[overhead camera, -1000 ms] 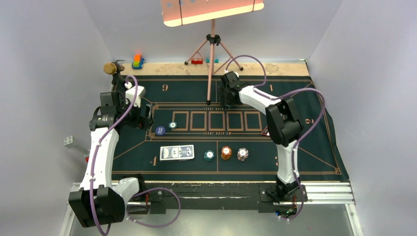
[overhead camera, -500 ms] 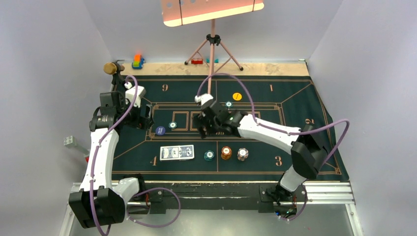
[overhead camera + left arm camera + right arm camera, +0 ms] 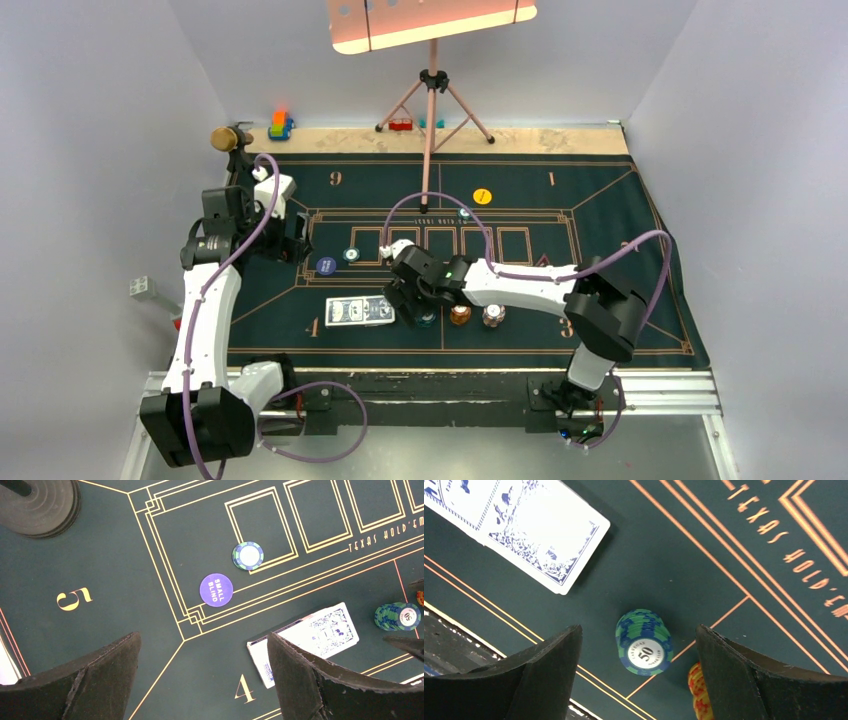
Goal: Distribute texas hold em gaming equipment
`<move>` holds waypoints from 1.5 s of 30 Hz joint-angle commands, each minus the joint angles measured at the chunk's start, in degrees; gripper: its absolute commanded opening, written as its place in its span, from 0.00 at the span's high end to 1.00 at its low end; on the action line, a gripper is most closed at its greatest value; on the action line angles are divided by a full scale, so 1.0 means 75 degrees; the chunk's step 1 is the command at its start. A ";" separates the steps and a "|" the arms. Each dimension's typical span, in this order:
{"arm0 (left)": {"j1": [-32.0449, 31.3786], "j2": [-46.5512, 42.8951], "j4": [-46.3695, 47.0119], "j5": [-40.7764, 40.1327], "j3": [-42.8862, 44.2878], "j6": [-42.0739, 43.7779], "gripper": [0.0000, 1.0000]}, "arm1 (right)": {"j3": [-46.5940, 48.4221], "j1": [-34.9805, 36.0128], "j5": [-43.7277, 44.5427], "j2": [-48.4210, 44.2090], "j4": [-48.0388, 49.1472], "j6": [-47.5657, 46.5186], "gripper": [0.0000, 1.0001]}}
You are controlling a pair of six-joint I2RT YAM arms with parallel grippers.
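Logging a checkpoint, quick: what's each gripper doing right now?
Left gripper: open, holding nothing.
Right gripper: open, jaws either side of the green-and-blue chip stack, not touching it.

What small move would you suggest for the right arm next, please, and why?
Probably lower the right pincer and close on the green-and-blue chip stack: its jaws stand open on either side of that stack, and nothing is gripped yet.
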 commanded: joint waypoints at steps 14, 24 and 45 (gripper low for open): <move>0.0074 -0.0164 0.0141 0.0128 -0.0055 0.0100 0.00 | -0.0443 0.0324 0.0057 0.0583 0.0322 0.0406 0.18; 0.0069 -0.0157 0.0133 0.0110 -0.0050 0.0103 0.00 | -0.0300 0.0324 0.0047 0.0582 0.0282 0.0381 0.36; 0.0070 -0.0173 0.0137 0.0117 -0.0068 0.0103 0.00 | 0.0423 0.0324 0.0194 0.0251 -0.0340 0.0133 0.60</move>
